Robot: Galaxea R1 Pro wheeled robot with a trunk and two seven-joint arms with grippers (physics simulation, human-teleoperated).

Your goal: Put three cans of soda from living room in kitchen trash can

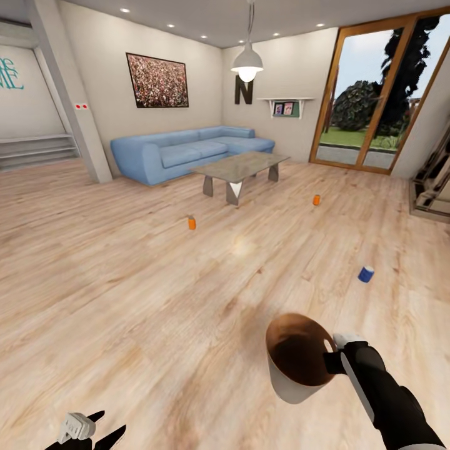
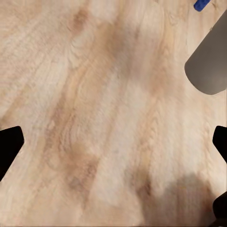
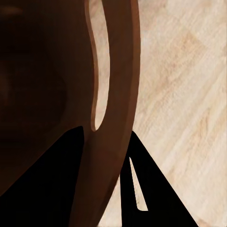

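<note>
A living room spreads out in the head view: a light wood plank floor (image 1: 144, 294), a blue sectional sofa (image 1: 187, 150) against the far wall, glass doors (image 1: 375, 94) at the right and a low glass-topped coffee table (image 1: 240, 169) in front of the sofa.

Nearest the robot is the tash can (image 1: 300, 359), pale grey outside and brown inside, tilted so its mouth faces the camera. The right gripper (image 1: 334, 359) holds it by the rim on the side towards the right arm. The right wrist view brings that grip close: the brown rim (image 3: 113, 94) runs between the two dark fingers (image 3: 47, 184), one inside the bin and one outside, the jaws clamped on the wall. The left wrist view gives the other side, a grey patch of the bin's outer wall (image 2: 210, 61) over the planks.

The left gripper (image 1: 87, 434) hangs low over the floor, holding nothing; its finger tips (image 2: 9, 146) stand at opposite edges of the left wrist view, spread wide.

Three cans of soda stand on the floor, well apart: a dark blue can (image 1: 366, 274) nearest the bin, an orange can (image 1: 192, 222) left of the table, and another orange can (image 1: 317, 200) to the table's right. The left wrist camera catches a corner of the blue one (image 2: 202, 4).
</note>
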